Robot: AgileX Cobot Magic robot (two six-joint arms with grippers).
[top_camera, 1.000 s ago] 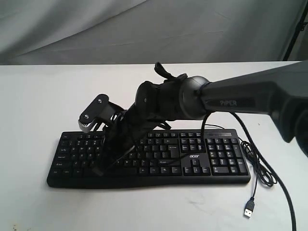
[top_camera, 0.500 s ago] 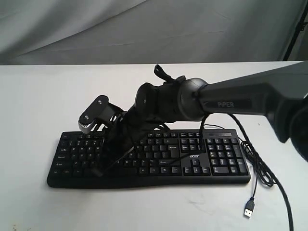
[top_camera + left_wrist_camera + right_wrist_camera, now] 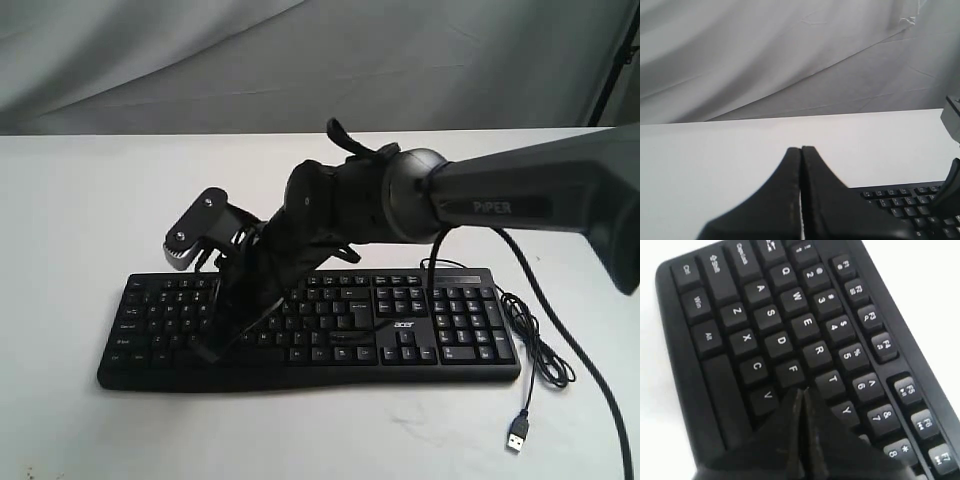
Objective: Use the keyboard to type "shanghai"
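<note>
Sitting flat on the white tabletop [image 3: 70, 200], the wide black plastic keyboard [image 3: 450, 325] with white legends is directly under the right jaws. Its thin black USB cable [image 3: 545, 360] trails loose, well away from them. Those jaws are pinched fully together with nothing between them, so they work as one poking tip. In the right wrist view the tip comes down just past the F key [image 3: 792, 371], next to the T key [image 3: 832, 380] and V key [image 3: 767, 396], so my guess is it's covering G. Can't tell if it's actually pressing or sitting just above the cap.

Compared with a second ago, the dark grey right arm [image 3: 500, 205] has come up a touch, while the tip has hardly shifted sideways. I read that as easing off a keypress in the left letter block. So we're mid-word, and the next letter probably needs a short hop along the rows.

The left jaws are also closed tight and empty, parked off the keyboard's end with only a corner of it showing beside them.
</note>
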